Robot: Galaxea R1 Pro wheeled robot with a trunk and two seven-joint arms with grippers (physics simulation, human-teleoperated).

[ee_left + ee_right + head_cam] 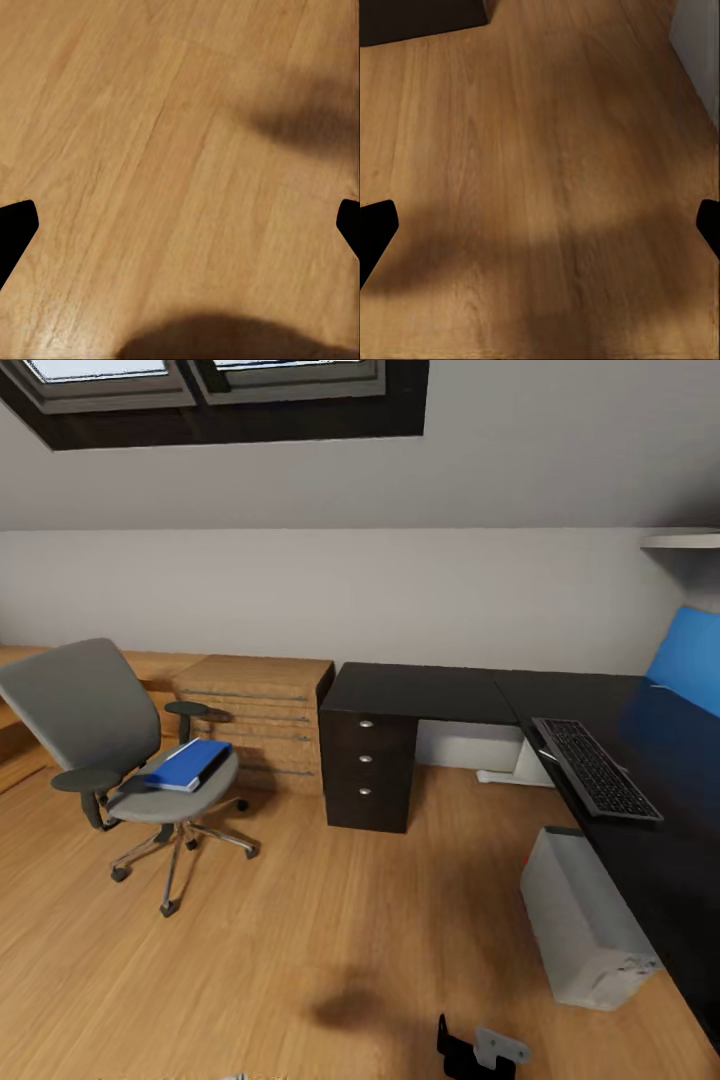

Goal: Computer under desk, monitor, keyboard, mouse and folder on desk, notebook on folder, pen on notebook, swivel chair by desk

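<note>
A grey swivel chair (100,745) stands on the wooden floor at the left, apart from the desk. A blue folder (187,764) lies on its seat. The black L-shaped desk (430,693) runs along the back and right. A black keyboard (597,767) lies on its right wing, beside the blue panel of the desk (690,658). The white computer (585,920) stands on the floor at the desk's edge. My left gripper (180,225) and right gripper (540,225) hang open over bare floor, holding nothing. Mouse, notebook and pen are out of view.
A black drawer unit (368,770) carries the desk's left end, with a wooden dresser (262,718) beside it. The computer's white corner (697,45) and a dark base (420,19) edge the right wrist view. Part of my right arm (482,1050) shows at the bottom.
</note>
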